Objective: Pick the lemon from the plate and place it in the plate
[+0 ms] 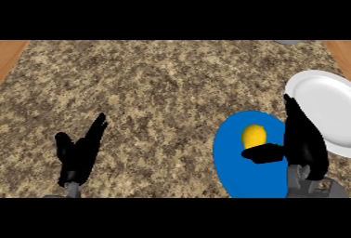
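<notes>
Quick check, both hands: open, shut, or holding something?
Left hand: open, resting at lower left, holding nothing.
Right hand: open beside the yellow lemon on the oval blue plate, not holding it.

Speckled granite counter (151, 88) carries blue plate (237, 172), white plate (329, 102); maybe overlapping.

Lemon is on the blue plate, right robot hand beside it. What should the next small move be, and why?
Probably curl the right robot hand around the lemon. The lemon lies on the blue plate, the thumb sits just below it and the straight fingers stand to its right, so the hand is open and holds nothing. The white plate waits further right. The left robot hand rests open.
</notes>
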{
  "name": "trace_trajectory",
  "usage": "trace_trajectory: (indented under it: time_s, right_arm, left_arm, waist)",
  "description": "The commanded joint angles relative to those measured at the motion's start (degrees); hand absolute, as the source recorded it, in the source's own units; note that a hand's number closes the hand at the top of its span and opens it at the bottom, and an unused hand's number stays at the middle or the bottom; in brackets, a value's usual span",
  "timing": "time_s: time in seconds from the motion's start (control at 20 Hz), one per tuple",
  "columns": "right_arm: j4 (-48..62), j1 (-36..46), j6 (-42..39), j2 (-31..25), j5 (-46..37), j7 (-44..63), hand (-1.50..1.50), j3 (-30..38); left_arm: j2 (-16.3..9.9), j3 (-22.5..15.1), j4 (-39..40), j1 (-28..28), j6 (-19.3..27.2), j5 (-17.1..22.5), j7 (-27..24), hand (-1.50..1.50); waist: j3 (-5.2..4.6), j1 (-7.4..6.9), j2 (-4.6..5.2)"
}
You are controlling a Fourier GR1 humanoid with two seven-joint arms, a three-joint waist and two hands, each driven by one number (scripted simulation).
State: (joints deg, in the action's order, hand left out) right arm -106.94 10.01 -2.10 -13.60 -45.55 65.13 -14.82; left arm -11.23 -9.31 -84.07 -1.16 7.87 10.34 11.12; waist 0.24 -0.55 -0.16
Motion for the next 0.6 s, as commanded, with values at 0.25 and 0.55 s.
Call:
trace_trajectory:
  time_s: [0.25, 0.55]
  right_arm:
    - [8.56, 4.83, -3.62, 5.63, -5.28, 5.76, -1.50, 2.82]
    - [9.25, 1.73, -3.10, 9.73, -12.34, 8.70, -1.50, 0.65]
  left_arm:
    - [0.97, 0.89, 3.17, -0.91, -2.91, 1.13, -0.98, 0.00]
    - [2.31, 0.49, 0.61, -1.38, -0.76, -0.07, 0.96, 0.00]
  waist:
    - [-0.28, 0.22, 0.25]
    - [-0.27, 0.45, 0.08]
